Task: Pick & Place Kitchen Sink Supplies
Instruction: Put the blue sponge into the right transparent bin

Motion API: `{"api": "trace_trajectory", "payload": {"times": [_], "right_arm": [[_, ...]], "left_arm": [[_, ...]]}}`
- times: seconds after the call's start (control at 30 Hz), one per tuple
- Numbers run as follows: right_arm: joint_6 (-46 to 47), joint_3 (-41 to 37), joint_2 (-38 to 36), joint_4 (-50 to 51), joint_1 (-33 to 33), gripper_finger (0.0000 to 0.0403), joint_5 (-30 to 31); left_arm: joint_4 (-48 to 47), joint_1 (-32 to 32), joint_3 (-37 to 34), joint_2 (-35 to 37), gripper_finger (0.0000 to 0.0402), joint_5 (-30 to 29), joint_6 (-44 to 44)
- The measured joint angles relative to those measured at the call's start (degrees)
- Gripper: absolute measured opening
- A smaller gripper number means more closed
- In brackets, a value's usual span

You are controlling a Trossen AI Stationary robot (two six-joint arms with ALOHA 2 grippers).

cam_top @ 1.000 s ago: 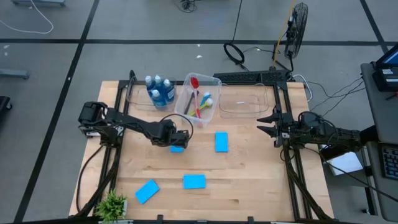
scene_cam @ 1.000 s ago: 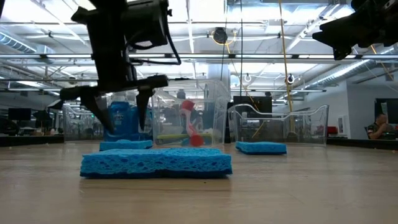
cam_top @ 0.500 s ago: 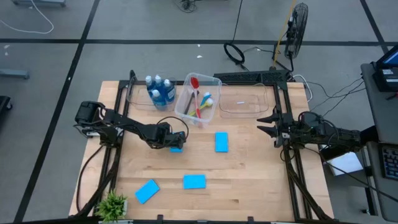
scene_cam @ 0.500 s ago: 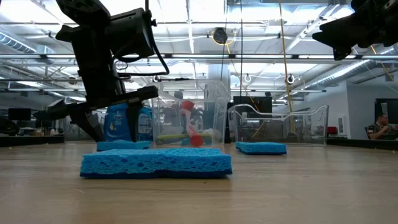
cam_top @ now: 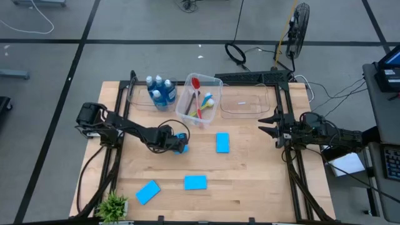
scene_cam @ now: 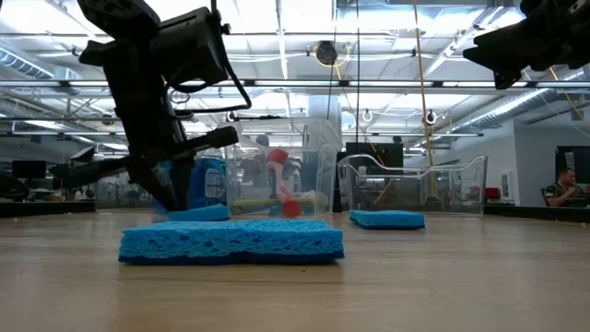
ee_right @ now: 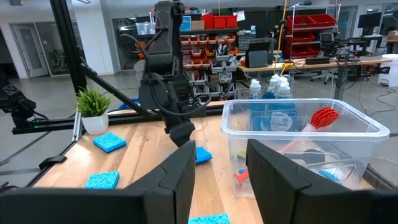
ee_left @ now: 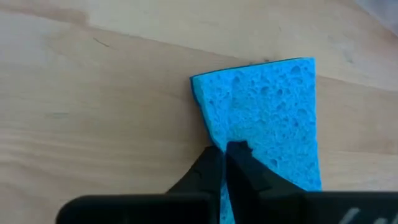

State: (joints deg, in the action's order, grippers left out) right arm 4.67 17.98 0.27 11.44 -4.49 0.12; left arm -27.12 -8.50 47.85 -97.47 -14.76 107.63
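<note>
High view: three clear bins stand in a row along the far edge of the tabletop (cam_top: 250, 181). The left bin (cam_top: 139, 97) holds the blue soap bottles (cam_top: 160, 90). The middle bin (cam_top: 200, 100), turned at an angle, holds the brushes (cam_top: 201, 103), one of them with a red head. The right bin (cam_top: 245, 101) shows no contents. The left gripper (cam_top: 178, 144) is down at the tabletop just in front of the middle bin, its jaws pinching one edge of a blue sponge (cam_top: 182, 143). Three more sponges lie loose: one (cam_top: 222, 142) near the centre and two (cam_top: 195, 182) (cam_top: 147, 192) toward the near edge. A potted plant (cam_top: 113, 204) stands at the near left corner. The right gripper (cam_top: 267, 125) waits at the right edge, jaws partly spread, holding nothing. Low view: the held sponge (scene_cam: 195, 213) still lies flat on the tabletop, with the bottles (scene_cam: 189, 180) and the middle bin (scene_cam: 281, 171) behind it. Left wrist view: the fingertips (ee_left: 239, 152) are pressed together on the sponge (ee_left: 267, 112) edge. Right wrist view: the right arm's fingers (ee_right: 177, 168) stand apart before the middle bin (ee_right: 298, 143).
</note>
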Motion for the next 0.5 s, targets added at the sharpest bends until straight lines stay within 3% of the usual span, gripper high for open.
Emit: {"api": "trace_trajectory", "payload": {"times": [0.5], "right_arm": [[0.8,0.0,0.0,0.0,0.0,0.013,-0.2]], "left_arm": [[0.4,-3.9,2.1,-0.2,0.0003,-0.9,1.4]]}}
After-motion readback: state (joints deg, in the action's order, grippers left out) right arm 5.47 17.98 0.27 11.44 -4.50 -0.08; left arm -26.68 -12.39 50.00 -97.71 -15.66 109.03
